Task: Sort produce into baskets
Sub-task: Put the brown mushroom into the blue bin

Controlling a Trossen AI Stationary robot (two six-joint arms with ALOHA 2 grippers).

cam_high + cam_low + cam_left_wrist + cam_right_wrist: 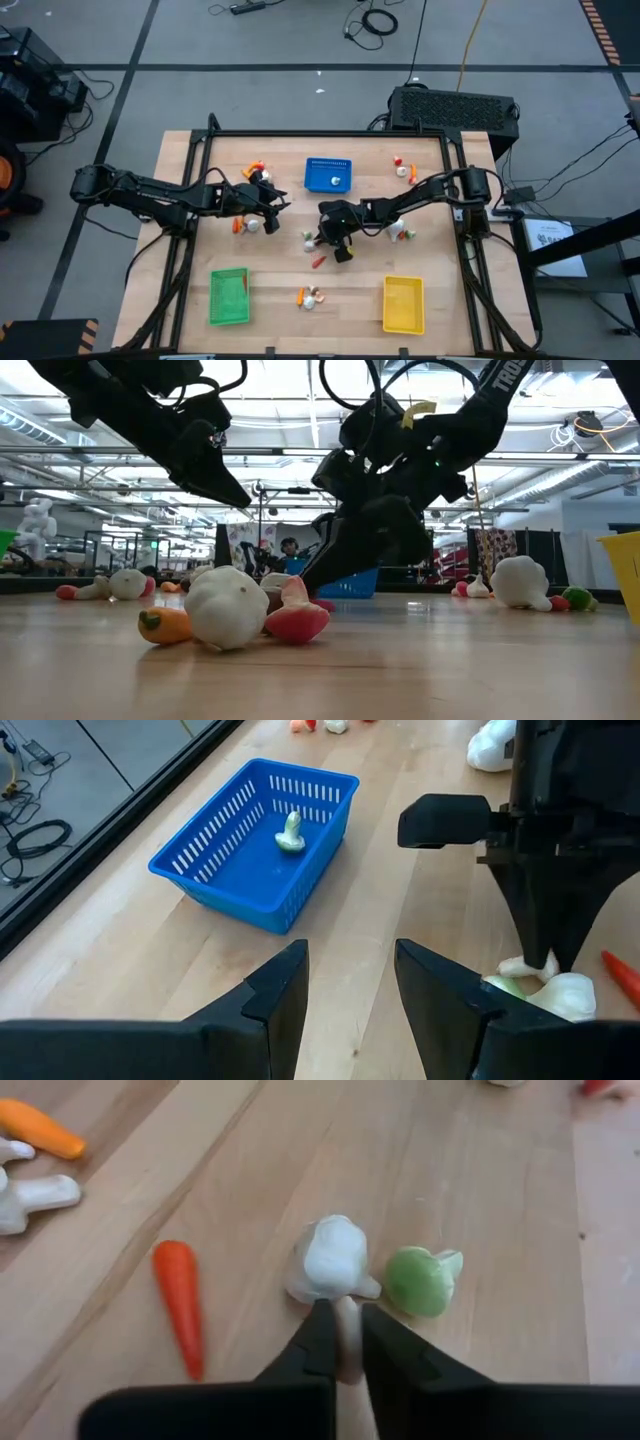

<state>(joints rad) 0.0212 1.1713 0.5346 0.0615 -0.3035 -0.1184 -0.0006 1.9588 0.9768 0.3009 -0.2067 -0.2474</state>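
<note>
We see right tool (342, 1342) low at tabletop (430, 250) centre, nearly closed beside white garlic (330, 1260); left tool (350, 995) open, empty, facing blue basket (215, 880).

Robotics lab: floor cables (380, 20), open ceiling.

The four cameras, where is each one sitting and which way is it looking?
High view: above the table, looking straight down; both arms, three baskets.
Low view: at tabletop height, looking level across; arms come from above, garlic bulb close.
Left wrist view: on the left arm, looking past its open end effector at the blue basket.
Right wrist view: on the right arm; the right end effector pinches a white garlic piece.
Shared: the blue basket also shows from above.
</note>
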